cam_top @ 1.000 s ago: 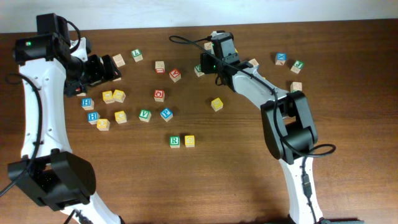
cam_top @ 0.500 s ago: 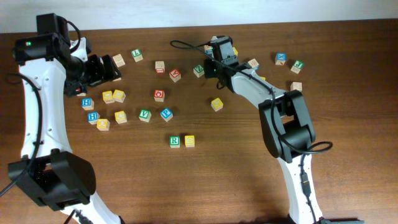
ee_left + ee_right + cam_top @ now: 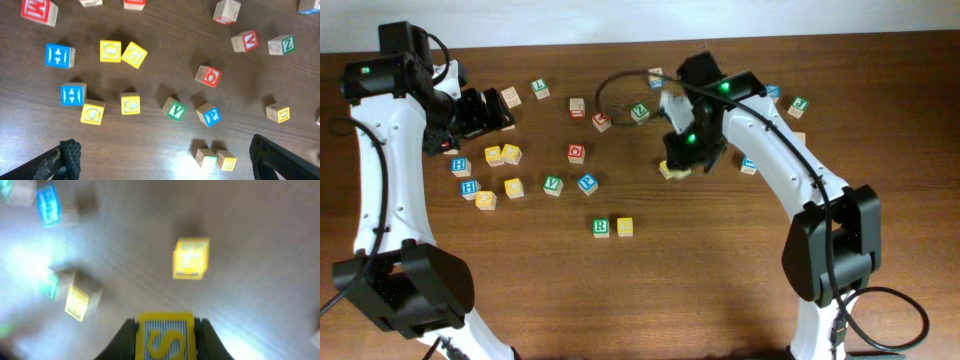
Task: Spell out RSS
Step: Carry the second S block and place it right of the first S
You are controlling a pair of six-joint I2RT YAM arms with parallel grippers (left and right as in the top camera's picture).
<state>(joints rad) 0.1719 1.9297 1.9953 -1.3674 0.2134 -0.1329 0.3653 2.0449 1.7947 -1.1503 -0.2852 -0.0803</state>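
The green R cube (image 3: 601,228) sits at the middle front of the table with a yellow S cube (image 3: 624,227) just to its right; the pair also shows in the left wrist view, the R cube (image 3: 205,157) beside the S cube (image 3: 226,161). My right gripper (image 3: 688,143) is shut on another yellow S cube (image 3: 165,339), held above the table over a loose yellow cube (image 3: 669,169). In the right wrist view the gripper (image 3: 165,327) has that loose cube (image 3: 190,257) ahead of it. My left gripper (image 3: 498,111) is open and empty at the back left; its fingers frame the left wrist view (image 3: 165,162).
Several other letter cubes lie left of centre: two blue H cubes (image 3: 460,165), yellow ones (image 3: 502,154), a green V (image 3: 552,184), a blue P (image 3: 587,183) and a red one (image 3: 576,152). More cubes lie at the back right (image 3: 798,104).
My right arm has swung from the back of the table toward the middle and now hangs over the loose yellow cube, holding the S cube. The left arm has not moved.
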